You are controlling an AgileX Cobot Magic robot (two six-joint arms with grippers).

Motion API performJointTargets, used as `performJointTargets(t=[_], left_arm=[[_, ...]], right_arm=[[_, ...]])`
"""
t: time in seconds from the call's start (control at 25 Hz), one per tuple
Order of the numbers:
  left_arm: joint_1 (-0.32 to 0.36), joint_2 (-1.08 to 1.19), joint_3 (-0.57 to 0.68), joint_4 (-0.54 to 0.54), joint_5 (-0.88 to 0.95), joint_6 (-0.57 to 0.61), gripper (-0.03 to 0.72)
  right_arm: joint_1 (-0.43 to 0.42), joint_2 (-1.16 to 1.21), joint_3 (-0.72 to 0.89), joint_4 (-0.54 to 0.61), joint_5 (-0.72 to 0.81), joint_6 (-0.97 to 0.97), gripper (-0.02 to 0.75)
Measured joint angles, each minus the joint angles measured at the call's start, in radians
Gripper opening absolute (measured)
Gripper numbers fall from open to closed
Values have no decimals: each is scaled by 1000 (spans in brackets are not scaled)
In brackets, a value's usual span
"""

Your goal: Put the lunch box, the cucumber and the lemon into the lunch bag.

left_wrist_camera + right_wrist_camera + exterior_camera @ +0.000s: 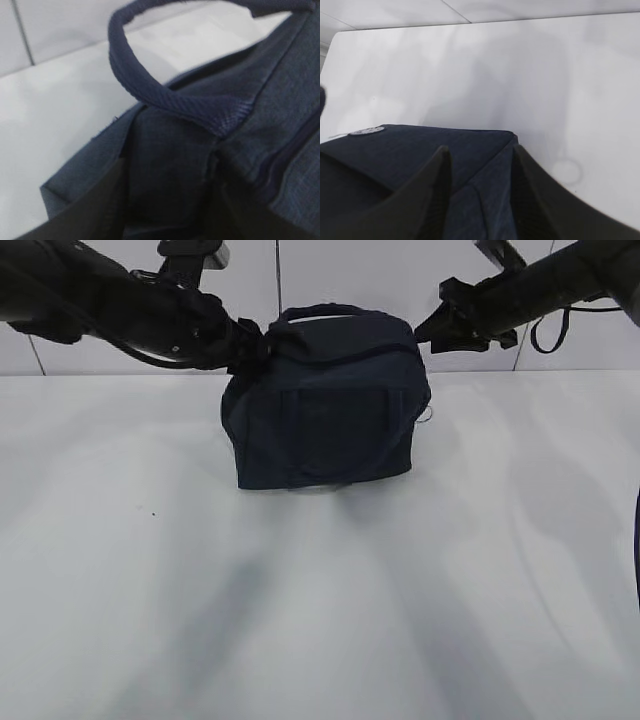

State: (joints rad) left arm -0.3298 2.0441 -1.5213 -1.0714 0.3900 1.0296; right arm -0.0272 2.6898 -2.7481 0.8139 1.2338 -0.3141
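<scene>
White tabletop (pixel 320 620) is filling the near half of the exterior view, bare and faintly shadowed, and behind it one lunch bag (pixel 330 405), boxy and dark navy, is sitting upright near the table's far edge in front of a pale panelled wall (pixel 330 270). One loop handle (pixel 322 310) is arching over its top in that view. Two black arms are reaching in from the upper corners. The left gripper (pixel 250 345) is pressing against the bag's upper left corner; in its wrist view the dark fingers (pixel 90 210) are standing apart with bag fabric between them, though whether they are pinching it I cannot tell. The right gripper (pixel 440 325) is hanging just beside the upper right corner, its two fingers (pixel 427 200) spread over the cloth, gripping nothing visible. No lunch box, cucumber or lemon is showing.
</scene>
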Motion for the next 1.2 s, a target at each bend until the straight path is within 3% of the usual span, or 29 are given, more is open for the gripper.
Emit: performJointTargets(t=[0.2,0.52,0.76,0.96,1.2], left_arm=[[0,-26,0,135,117,0,337],[0,-103,0,491,161,0,339],[0,-124,0,658,185,0,340],[25,-149,0,697,238,-42,340],[77,-208,0,695,240,-88,340]], right_arm=[[0,0,0,0,0,-72,307],[0,0,0,-21,0,-192,307],[0,0,0,-29,0,-309,307],[-8,0,0,-39,1,-323,307],[-15,-71,0,-176,7,-279,307]])
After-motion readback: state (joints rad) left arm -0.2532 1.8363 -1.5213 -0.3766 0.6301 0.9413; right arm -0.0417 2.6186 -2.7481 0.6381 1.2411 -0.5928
